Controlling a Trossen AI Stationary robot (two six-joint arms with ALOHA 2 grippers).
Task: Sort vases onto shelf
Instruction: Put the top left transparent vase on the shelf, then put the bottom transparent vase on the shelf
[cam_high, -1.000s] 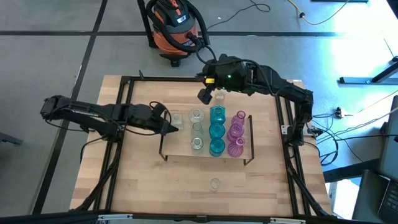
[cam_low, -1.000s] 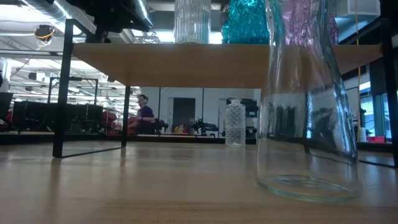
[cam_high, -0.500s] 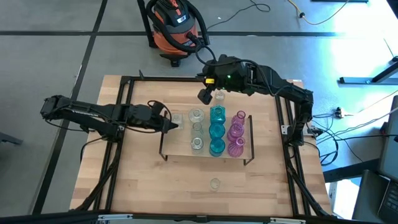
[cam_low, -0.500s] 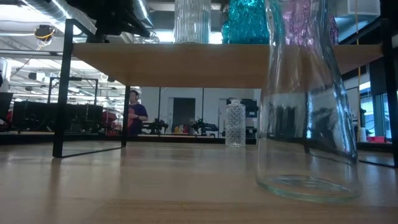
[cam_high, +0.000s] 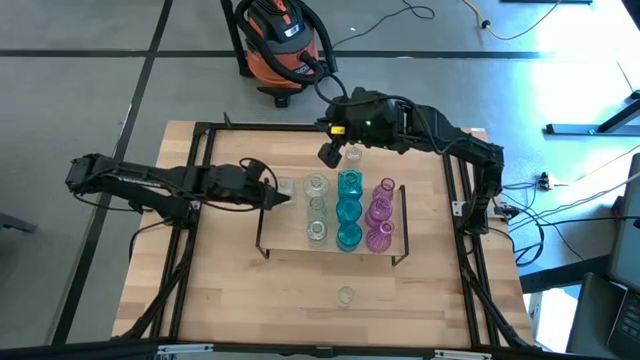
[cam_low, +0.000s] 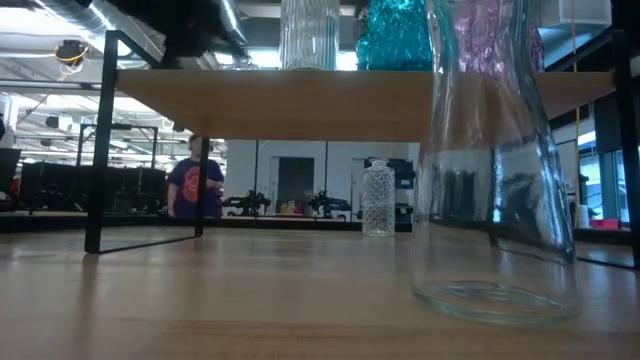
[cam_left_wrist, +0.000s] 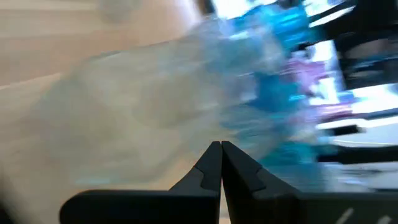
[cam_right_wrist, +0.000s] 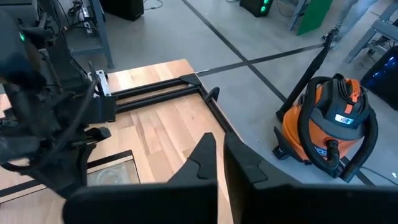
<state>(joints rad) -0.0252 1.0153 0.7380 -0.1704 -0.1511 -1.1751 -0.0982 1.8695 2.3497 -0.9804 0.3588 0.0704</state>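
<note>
The shelf carries a row of clear vases, a row of teal vases and a row of pink vases, all upright on their bases. A squarish clear vase stands at its far left corner. My left gripper, shut, is right beside that vase, which fills the left wrist view as a blur. My right gripper, shut, hovers beyond the shelf next to a small clear vase on the table and touches nothing. My left gripper comes level from the table's left, and its shut fingertips point at the squarish clear vase's left side. The blur and the fingers hide the spot, so I cannot tell whether they touch it. The vase stands upright on the shelf.
One clear vase stands alone near the table's near edge and looms large in the low view. A small clear bottle vase shows under the shelf board. Black rails frame the table. A person walks in the room behind.
My left gripper has crept a little toward the table's far edge beside the squarish vase. The right arm and the vases have kept still. The person in the background has walked to the left.
</note>
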